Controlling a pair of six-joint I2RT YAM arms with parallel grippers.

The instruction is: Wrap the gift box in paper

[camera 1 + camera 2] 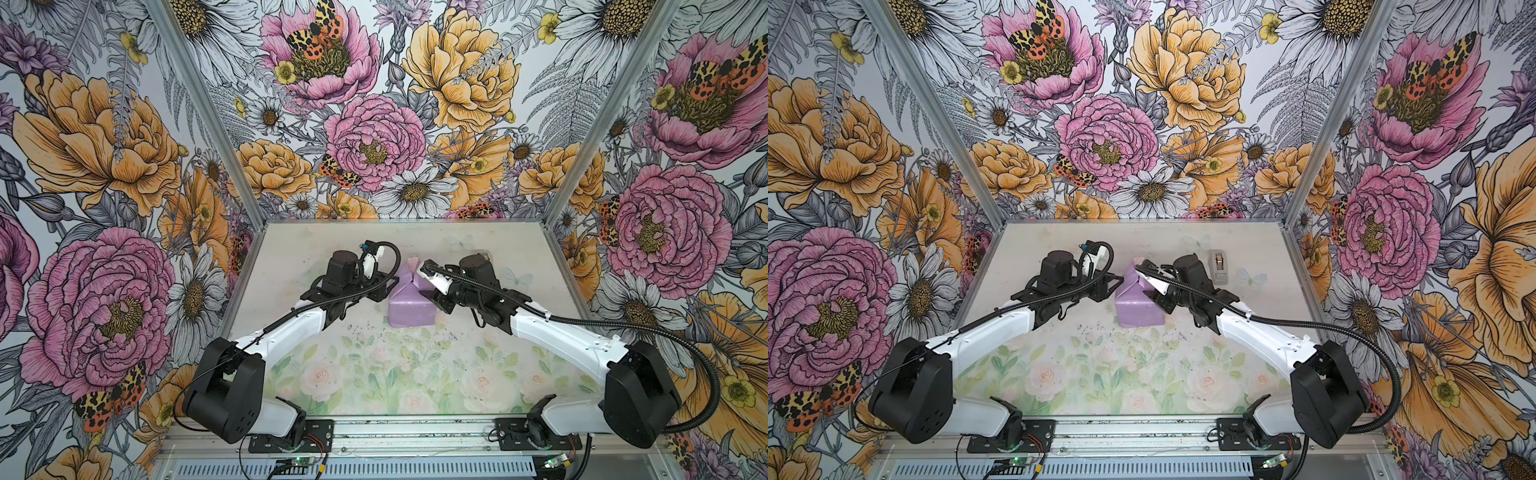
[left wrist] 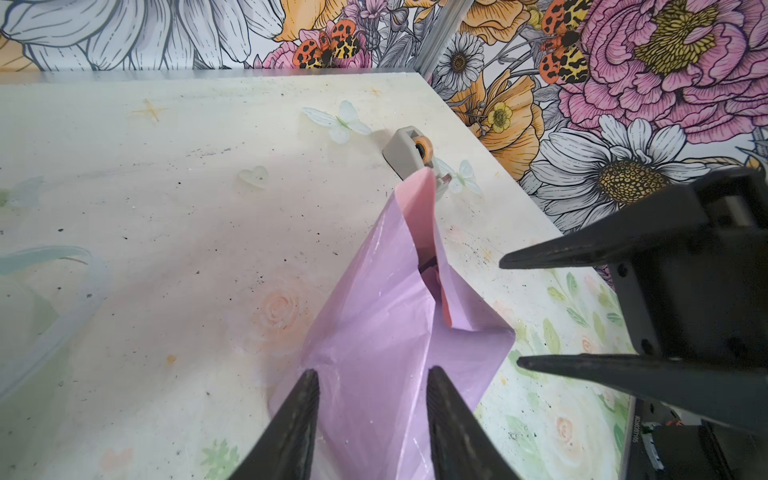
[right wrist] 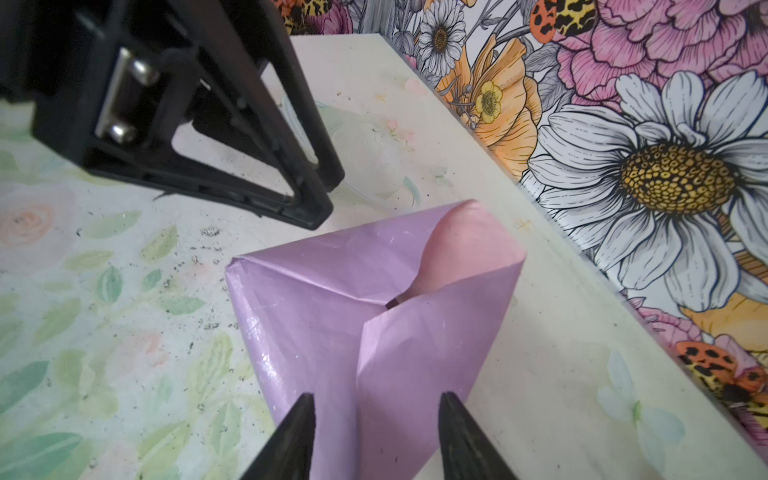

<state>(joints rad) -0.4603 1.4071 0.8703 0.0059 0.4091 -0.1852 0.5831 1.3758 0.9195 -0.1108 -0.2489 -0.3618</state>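
A booth walled in bold floral wallpaper is seen, floored by a worktop [image 1: 374,374] printed with pale roses and leaves and speckled with dark crumbs. The paper [image 1: 409,309] is found midway between the left and right edges, nearer the far edge than the near one, folded lilac side out into a squarish parcel that rests on the worktop. The box is hidden inside it; only a small dark slit [image 3: 392,302] is shown where the folds meet on top, and what lies in it cannot be told. At the parcel's far end a flap [image 3: 461,245] is left standing, its pink inner face exposed.

The left gripper [image 2: 372,372] is held just beside the parcel's left side, its fingers parted about halfway and nothing gripped between them. The right gripper [image 3: 377,395] is held just beside the parcel's right side, fingers likewise parted and empty. Whether either fingertip touches the paper cannot be told.

A grey tape dispenser [image 1: 1218,266] is set toward the far right corner, apart from the parcel.
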